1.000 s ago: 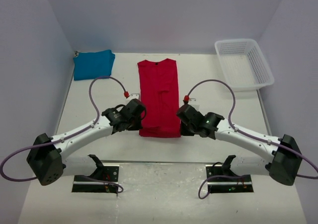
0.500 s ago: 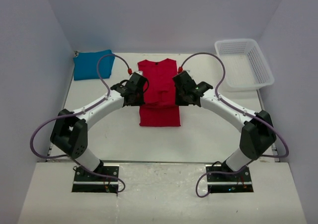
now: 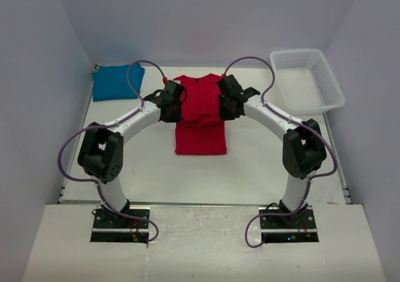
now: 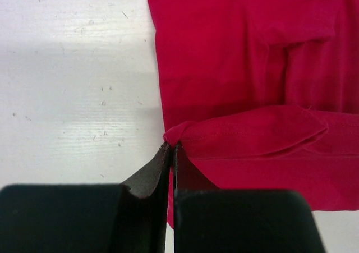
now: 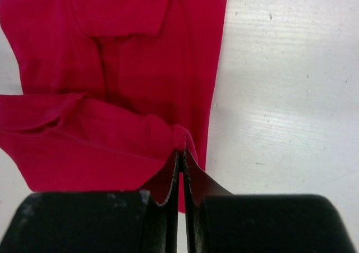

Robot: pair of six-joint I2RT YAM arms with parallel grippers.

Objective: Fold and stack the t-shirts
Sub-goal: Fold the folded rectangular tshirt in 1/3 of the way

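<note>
High fixed view over table (image 3: pixel 137 169), wrist views close, looking down (all share the red t-shirt (image 3: pixel 200 138))

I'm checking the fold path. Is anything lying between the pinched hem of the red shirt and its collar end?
Nothing visible. The left hand and right hand each pinch a hem corner of the red t-shirt; the cloth up to the collar is bare. The teal t-shirt and basket sit at the far corners.

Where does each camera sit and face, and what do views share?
Top external: above, behind, facing down at the table; left arm, right arm show.
Left wrist: on that arm, faces down at the red t-shirt; left end effector shut on it.
Right wrist: the same, right end effector.
All share the red t-shirt.
</note>
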